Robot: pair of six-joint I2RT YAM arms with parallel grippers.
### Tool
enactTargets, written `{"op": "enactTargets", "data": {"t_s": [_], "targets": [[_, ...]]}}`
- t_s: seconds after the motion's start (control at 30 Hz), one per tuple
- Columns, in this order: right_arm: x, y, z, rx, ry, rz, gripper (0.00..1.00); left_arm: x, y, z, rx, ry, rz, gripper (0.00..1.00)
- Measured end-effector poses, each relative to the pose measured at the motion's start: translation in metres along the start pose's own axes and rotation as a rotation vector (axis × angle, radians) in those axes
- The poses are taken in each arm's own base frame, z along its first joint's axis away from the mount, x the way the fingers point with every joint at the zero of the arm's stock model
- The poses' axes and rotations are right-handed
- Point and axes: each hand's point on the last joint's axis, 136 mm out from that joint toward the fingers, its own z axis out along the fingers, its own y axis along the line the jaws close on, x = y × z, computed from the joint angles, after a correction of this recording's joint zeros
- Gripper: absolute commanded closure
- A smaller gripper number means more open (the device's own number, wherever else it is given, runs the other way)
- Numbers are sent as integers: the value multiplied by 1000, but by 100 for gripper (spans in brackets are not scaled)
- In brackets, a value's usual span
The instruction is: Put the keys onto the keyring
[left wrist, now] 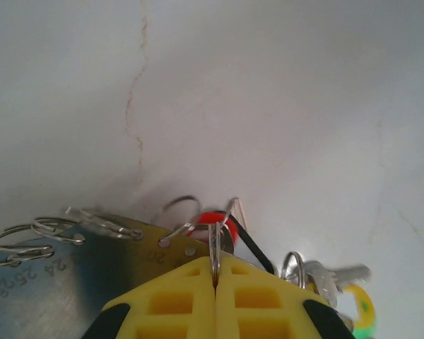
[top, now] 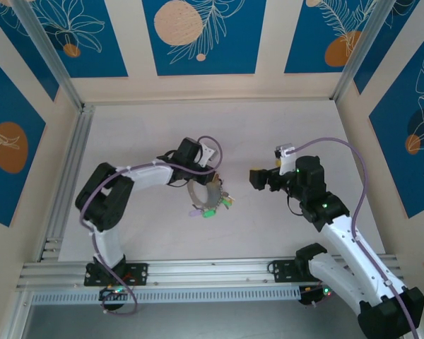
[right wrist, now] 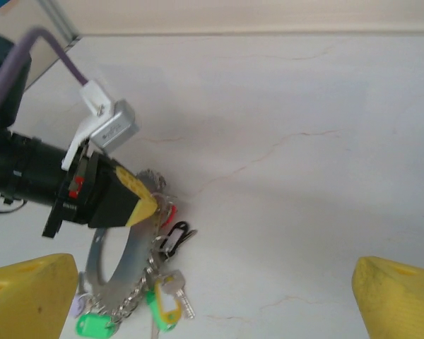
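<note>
The keyring (top: 200, 198) is a flat silver-grey band resting on the middle of the table. In the left wrist view its band (left wrist: 92, 261) carries small wire loops. My left gripper (left wrist: 215, 272) is shut on one thin loop (left wrist: 215, 244) at the band's edge, with a red tag (left wrist: 210, 219) just behind. The keys (right wrist: 168, 300) lie along the ring's edge with yellow, green (right wrist: 92, 325) and black (right wrist: 175, 235) tags. From the right wrist, the left gripper (right wrist: 150, 205) shows at the ring's top. My right gripper (right wrist: 212, 282) is open, to the right of the ring and apart from it, nothing between its fingers.
White tabletop (top: 283, 127) with faint cracks, walled by patterned panels on three sides. An aluminium rail (top: 212, 272) runs along the near edge and another (top: 63, 176) along the left. Bare table lies behind and to the right of the ring.
</note>
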Motion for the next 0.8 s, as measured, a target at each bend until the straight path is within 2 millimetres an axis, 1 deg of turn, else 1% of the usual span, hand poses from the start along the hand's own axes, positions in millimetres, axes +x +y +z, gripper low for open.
{"op": "enactTargets", "data": {"t_s": [0.07,0.13,0.2,0.27,0.37,0.4,0.43,0.47,0.53,0.57,0.63,0.67,0.73,0.8], "targets": [[0,-11,-2,30,-25,24,1,2,3,7,-2,11,-13,79],[0,-20,-7,57,-57,48,1,3,3,8,-1,10,-19,55],[-2,-28,-12,82,-96,59,0,-1,2,6,-1,0,-16,39],[-4,-34,-17,106,-132,67,1,-5,-1,-2,-3,-12,-10,28],[-5,-42,-22,142,-182,69,0,-13,-11,-32,-3,-65,5,19],[-5,-46,-22,156,-194,70,0,-16,-17,-49,1,-100,21,15],[-4,-50,-22,170,-206,71,1,-19,-24,-68,4,-137,37,9],[-2,-53,-20,179,-211,72,1,-21,-28,-83,4,-170,44,0],[8,-62,-15,195,-214,67,1,-29,-37,-123,-14,-270,71,0],[12,-66,-12,198,-213,59,1,-33,-38,-139,-31,-315,78,0],[26,-73,-2,204,-196,23,1,-36,-33,-174,-107,-416,76,0],[32,-76,3,209,-190,11,0,-35,-27,-186,-150,-454,63,0],[46,-86,12,221,-172,1,1,-28,-7,-212,-275,-528,13,0],[54,-97,20,231,-153,6,1,-15,13,-229,-385,-568,-14,0]]}}
